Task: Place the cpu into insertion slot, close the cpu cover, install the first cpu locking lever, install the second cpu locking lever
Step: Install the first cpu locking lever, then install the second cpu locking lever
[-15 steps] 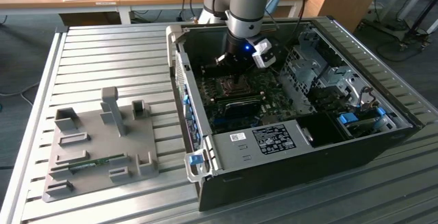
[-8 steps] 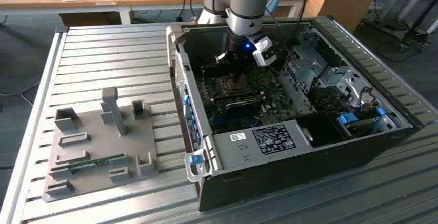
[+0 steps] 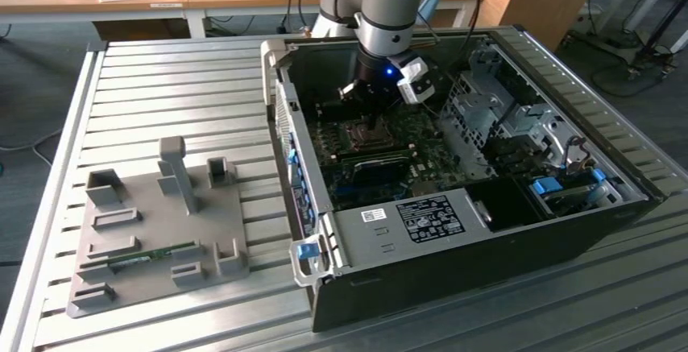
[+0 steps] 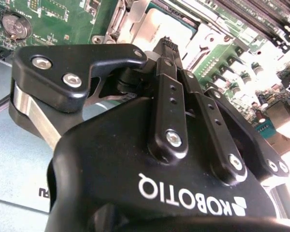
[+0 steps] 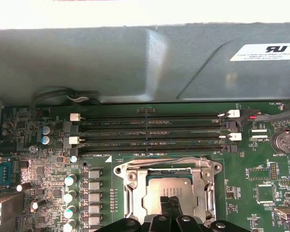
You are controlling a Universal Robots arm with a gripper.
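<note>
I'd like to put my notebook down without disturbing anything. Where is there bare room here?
Free: the slatted table at the exterior view's left, between the grey fixture plate and the far desk, and the strip in front of the computer case. Crowded: inside the case, where the tool hangs over the cpu and cpu cover.

The gripper [image 5: 170, 202] hides the near edge of the cpu [image 5: 168, 188] and of the cover [image 5: 203, 170] just beyond its fingertips. Whether the fingertips touch the cpu cannot be told.
</note>
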